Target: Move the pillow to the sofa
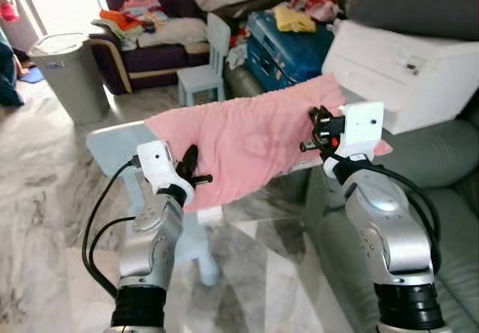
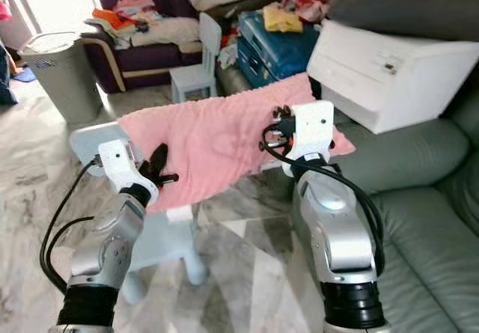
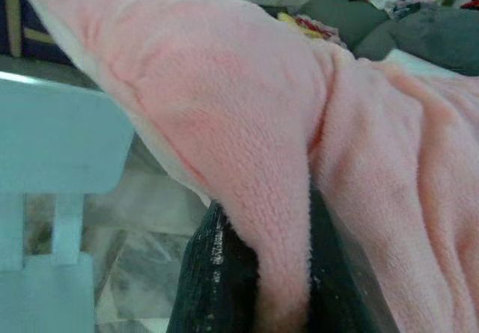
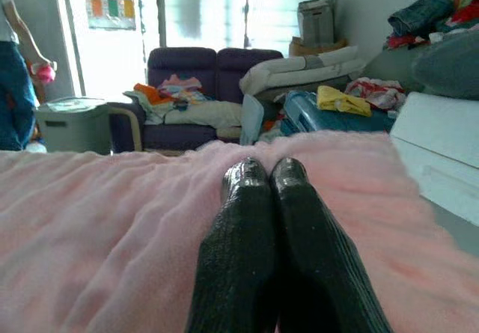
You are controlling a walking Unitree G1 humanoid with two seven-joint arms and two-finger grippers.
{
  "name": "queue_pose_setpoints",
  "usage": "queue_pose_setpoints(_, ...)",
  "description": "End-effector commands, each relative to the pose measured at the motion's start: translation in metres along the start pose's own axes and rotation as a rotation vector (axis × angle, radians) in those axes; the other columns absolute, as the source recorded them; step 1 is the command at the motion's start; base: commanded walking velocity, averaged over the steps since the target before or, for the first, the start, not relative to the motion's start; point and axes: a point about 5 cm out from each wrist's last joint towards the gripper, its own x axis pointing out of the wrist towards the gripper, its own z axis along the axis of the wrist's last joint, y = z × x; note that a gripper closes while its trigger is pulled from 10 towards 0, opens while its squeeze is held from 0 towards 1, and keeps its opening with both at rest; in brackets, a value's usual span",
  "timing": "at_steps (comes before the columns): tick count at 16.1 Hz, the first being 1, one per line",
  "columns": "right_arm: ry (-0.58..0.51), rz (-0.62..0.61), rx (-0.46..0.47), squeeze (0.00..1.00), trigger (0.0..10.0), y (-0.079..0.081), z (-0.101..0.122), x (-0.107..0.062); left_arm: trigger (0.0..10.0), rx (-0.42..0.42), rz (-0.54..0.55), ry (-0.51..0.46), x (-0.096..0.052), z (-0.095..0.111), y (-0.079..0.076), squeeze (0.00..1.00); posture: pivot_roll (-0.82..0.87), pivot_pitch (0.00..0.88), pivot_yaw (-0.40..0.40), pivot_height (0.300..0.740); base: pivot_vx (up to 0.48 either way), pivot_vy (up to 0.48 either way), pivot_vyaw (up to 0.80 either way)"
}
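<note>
Flat pink fleece pillow [image 1: 258, 135] held in mid-air between both arms, above the small pale-blue plastic chair [image 1: 112, 142] and beside the grey-green leather sofa [image 1: 449, 176]. The left gripper [image 1: 196, 170] pinches the pillow's lower corner at about 8 o'clock, fabric clamped between its fingers [image 3: 224, 280]. The right gripper [image 4: 262, 179] lies with fingers pressed together on top of the pillow near its 3 o'clock end; whether it traps fabric cannot be told. The long axis runs from 8 o'clock up to 2 o'clock, the far end pointing toward the sofa. Judged step: carrying. The next move calls for swinging both arms toward 3 o'clock, over the sofa seat, then releasing
</note>
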Motion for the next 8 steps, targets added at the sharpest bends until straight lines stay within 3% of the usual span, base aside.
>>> queue_pose_setpoints(1, -0.033, 0.011, 0.004, 0.0, 10.0, 0.0041, 0.0083, 0.0015, 10.0, 0.002, 0.002, -0.021, 0.0037, 0.0091, -0.0002, 0.0, -0.11, 0.013, -0.004, 0.74, 0.0, 0.0, 0.0)
queue_pose_setpoints(3, -0.032, 0.01, 0.005, 0.0, 10.0, 0.0037, 0.0081, 0.0015, 10.0, 0.012, 0.001, -0.03, 0.0054, 0.0123, 0.0003, 0.0, -0.11, 0.013, -0.004, 0.74, 0.0, 0.0, 0.0)
queue_pose_setpoints(8, -0.032, 0.004, 0.01, 0.0, 10.0, 0.0042, 0.0074, 0.0004, 10.0, -0.003, -0.004, -0.022, 0.006, 0.0135, 0.0014, 0.0, -0.11, 0.018, 0.005, 0.74, 0.0, 0.411, 0.0)
